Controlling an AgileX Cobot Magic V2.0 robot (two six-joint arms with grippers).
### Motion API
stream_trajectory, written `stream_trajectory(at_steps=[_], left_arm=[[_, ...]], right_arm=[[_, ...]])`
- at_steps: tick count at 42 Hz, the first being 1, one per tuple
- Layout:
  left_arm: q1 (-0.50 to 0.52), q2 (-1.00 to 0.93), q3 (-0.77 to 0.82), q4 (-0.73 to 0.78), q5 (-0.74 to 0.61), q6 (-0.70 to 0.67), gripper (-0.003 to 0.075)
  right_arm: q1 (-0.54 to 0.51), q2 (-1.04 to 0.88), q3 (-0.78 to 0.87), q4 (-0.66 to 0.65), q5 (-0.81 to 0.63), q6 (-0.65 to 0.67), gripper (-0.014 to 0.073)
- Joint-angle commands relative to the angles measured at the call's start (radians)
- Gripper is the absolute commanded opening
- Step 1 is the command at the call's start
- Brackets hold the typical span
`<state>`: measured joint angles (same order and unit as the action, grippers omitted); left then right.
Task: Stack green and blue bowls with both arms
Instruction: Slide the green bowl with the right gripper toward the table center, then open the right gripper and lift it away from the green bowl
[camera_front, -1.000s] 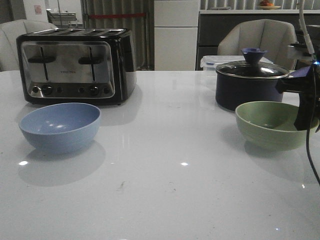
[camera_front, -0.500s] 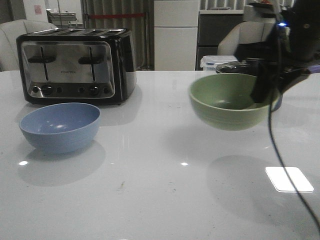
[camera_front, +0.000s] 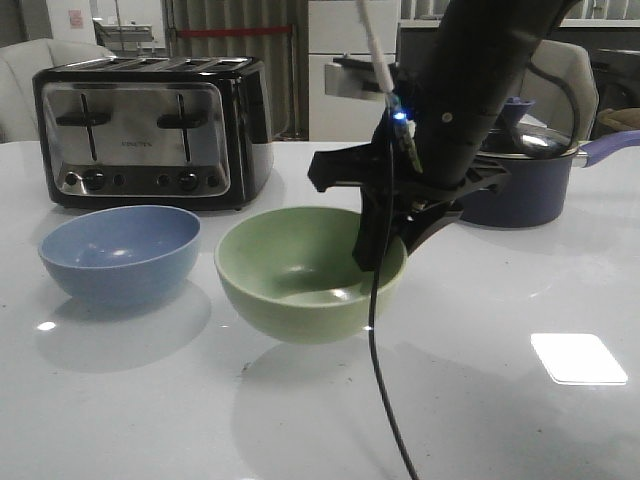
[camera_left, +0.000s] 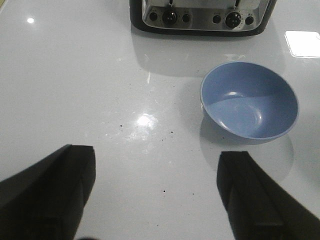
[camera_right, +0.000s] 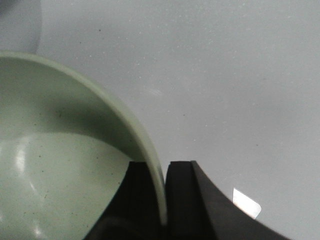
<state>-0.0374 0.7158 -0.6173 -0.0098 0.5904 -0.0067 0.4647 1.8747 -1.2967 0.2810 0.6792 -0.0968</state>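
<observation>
White glossy counter (camera_front: 300, 420), light glare spots on it. Blue bowl (camera_front: 120, 253) sits on it near my left edge, upright. Black and chrome toaster (camera_front: 150, 130) stands just behind the bowl, toward the far left corner. Dark navy saucepan (camera_front: 525, 180) with lid stands toward the far right corner. A few dark specks on the surface.
</observation>
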Motion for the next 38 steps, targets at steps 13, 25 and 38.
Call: stream_trajectory(at_steps=[13, 25, 38], left_arm=[[-0.004, 0.002, -0.033, -0.001, -0.072, -0.002, 0.0563], [-0.004, 0.002, -0.033, -0.003, -0.072, -0.002, 0.0563], [-0.004, 0.002, -0.033, -0.003, -0.085, -0.002, 0.0563]], right_arm=[[0.004, 0.014, -0.032, 0.014, -0.029, -0.011, 0.0259], [0.005, -0.092, -0.029, -0.049, -0.015, -0.011, 0.0516], [0.106, -0.428, 0.137, -0.136, -0.054, -0.087, 0.0500]])
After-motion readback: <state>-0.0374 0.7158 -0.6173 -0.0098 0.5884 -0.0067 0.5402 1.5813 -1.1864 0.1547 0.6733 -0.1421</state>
